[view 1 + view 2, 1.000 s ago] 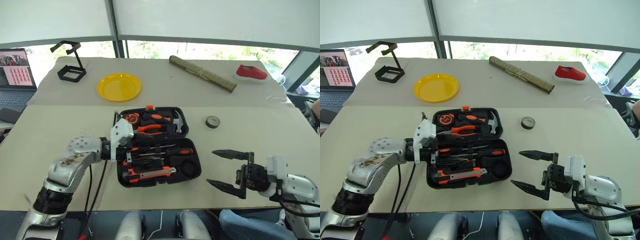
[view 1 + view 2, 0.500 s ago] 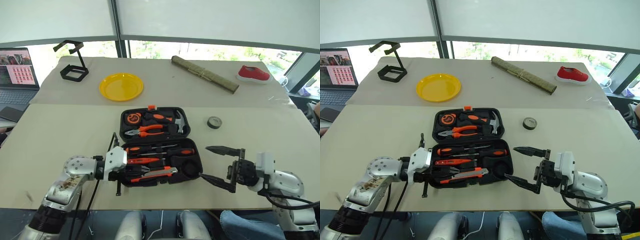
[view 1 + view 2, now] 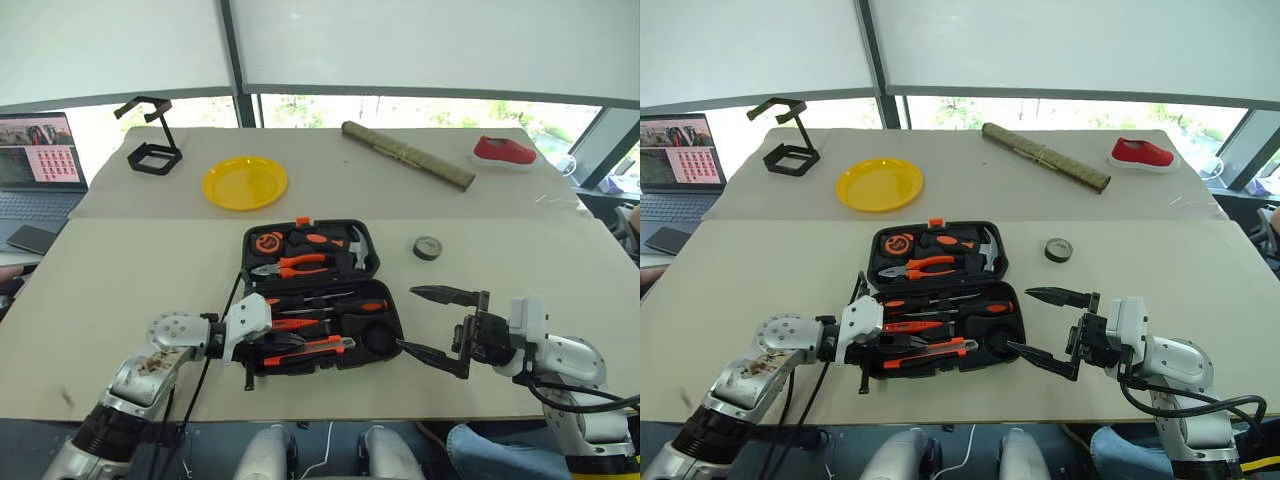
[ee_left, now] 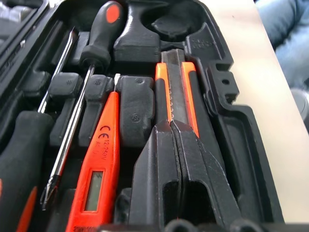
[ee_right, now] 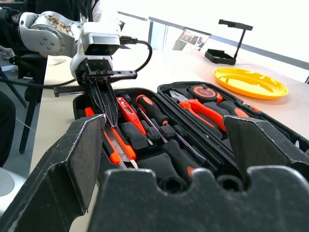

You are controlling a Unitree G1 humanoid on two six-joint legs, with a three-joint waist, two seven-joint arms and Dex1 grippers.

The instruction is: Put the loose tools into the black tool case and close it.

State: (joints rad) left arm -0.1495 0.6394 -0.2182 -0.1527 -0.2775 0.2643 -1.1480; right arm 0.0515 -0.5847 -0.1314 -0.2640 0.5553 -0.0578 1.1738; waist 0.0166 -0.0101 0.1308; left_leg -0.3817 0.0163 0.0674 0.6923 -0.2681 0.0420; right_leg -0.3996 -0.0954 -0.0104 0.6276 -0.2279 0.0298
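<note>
Centrally, the black tool case (image 3: 318, 295) lies open on the beige table (image 3: 130, 270), lid half toward the far side, tray half toward the robot. The left gripper (image 4: 176, 140) has its two black fingers pressed together with no gap; their tips rest on the orange-black utility knife (image 4: 175, 92), which lies in its slot along the case's near edge. Whether the tips pinch the knife or merely touch it cannot be told. The right gripper (image 3: 425, 322) stands just beside the case's right edge, fingers spread wide and empty, pointing toward the case.

Within the tray, the all-orange tester screwdriver (image 4: 99, 159) lies beside the knife, then two orange-and-black-handled screwdrivers (image 3: 335, 303) with bright steel shafts. Orange-handled pliers (image 3: 292, 265) and a steel-headed hammer (image 3: 356, 243) sit in the lid half. Slots are moulded hard plastic with rounded corners; an orange latch (image 3: 301, 218) projects from the case's far edge.

A small grey tape roll (image 3: 427, 247) lies on the table to the right of the case, apart from it, with bare table around it. Beyond the case stand a round yellow plate (image 3: 244, 183), a black wire stand (image 3: 152, 140), a rolled mat (image 3: 405, 153) and a red shoe (image 3: 504, 150).
</note>
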